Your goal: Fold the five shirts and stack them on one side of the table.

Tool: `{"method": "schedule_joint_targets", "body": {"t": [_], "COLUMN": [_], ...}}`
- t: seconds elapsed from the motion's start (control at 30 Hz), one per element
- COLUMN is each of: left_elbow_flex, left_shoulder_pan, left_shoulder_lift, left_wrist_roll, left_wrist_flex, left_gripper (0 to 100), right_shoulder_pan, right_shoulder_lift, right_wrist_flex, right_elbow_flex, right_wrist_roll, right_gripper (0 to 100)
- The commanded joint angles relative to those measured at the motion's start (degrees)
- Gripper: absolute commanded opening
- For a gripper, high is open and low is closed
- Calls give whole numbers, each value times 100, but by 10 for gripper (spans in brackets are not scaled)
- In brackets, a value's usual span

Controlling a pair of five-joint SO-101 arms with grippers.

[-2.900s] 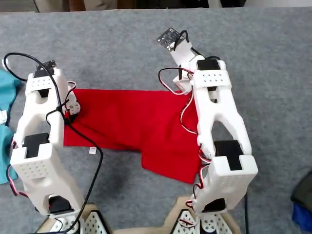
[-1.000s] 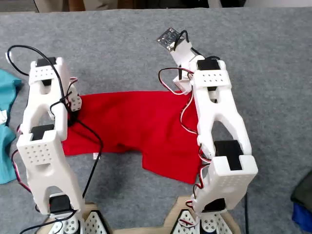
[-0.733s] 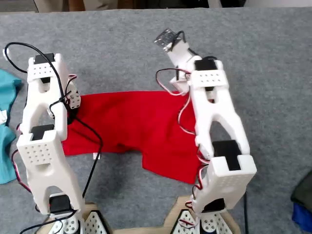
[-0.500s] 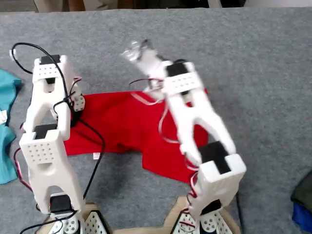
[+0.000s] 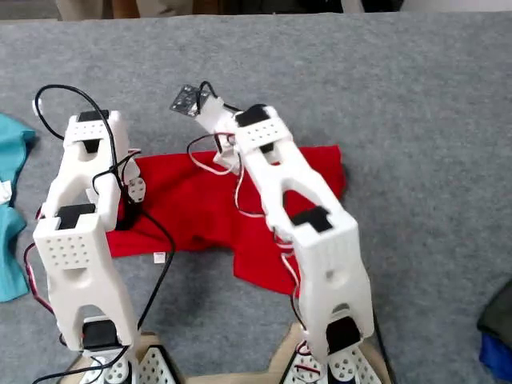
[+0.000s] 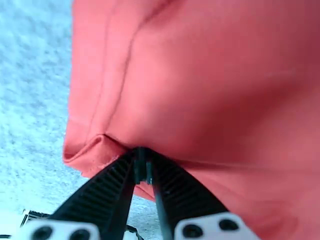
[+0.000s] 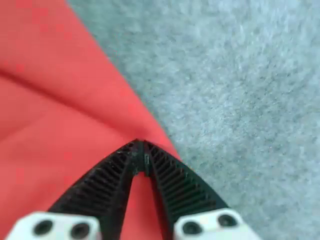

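Plainly, the job is early. Nearest the bases, the red shirt (image 5: 192, 212) lies half-folded on the grey counter (image 5: 416, 96), and both arms have hold of it. The left jaws are pinched tight on a bunched fold at its edge, the right jaws closed on its far hem. A teal shirt (image 5: 10, 216) is cut off at the left edge. Dark and blue cloth (image 5: 498, 332) at the right is too cropped to identify. Of 5 shirts, I judge most of the folding is left.
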Motion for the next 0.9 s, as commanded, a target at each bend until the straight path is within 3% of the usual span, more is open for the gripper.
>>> {"method": "schedule_joint_targets", "body": {"t": [0.0,0.2,0.47,0.87], "left_elbow_flex": [35,9,62,1565], "left_shoulder_pan": [-220,-413,-343,501], "left_shoulder_lift": [-110,-110,-927,-2677], "left_wrist_roll": [9,-457,-475,-809], "left_wrist_flex": [44,440,730,695], "left_gripper": [19,19,19,19], "right_shoulder_pan": [127,127,127,127], "right_shoulder_lift": [470,1165,1675,1991], "right_wrist_flex": [545,1266,1714,1952], "right_elbow_flex": [-1297,-2536,-3495,-4066], "right_wrist_roll": [-97,-105,-105,-105], "right_gripper": [9,9,9,9]}}
